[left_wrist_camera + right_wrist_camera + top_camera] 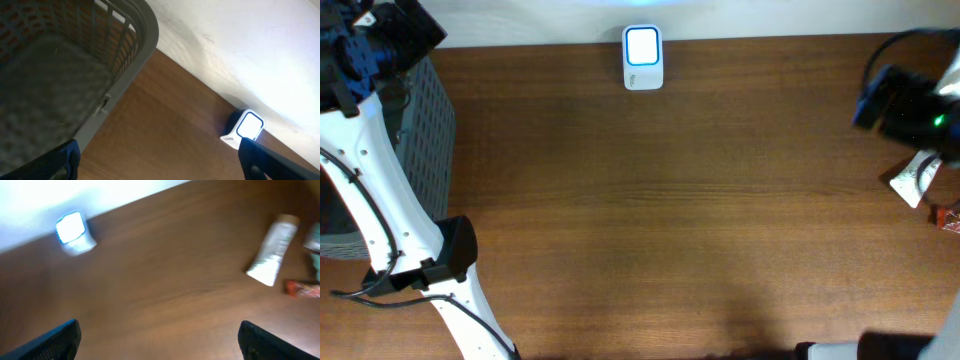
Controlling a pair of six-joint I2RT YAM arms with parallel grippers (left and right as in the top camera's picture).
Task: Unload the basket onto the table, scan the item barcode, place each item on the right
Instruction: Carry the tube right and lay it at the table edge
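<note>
While left claw (160, 162) gapes over basket (142, 30) — right claw (160, 340) wide above table (165, 285).

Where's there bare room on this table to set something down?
The wide middle of the table, from the scanner to the near edge, between the basket and the tube, is bare. The right edge is crowded: tube and packet.

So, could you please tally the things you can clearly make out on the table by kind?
Scanner: 1
Basket: 1
White tube: 1
Red packet: 1
Total: 4
</note>
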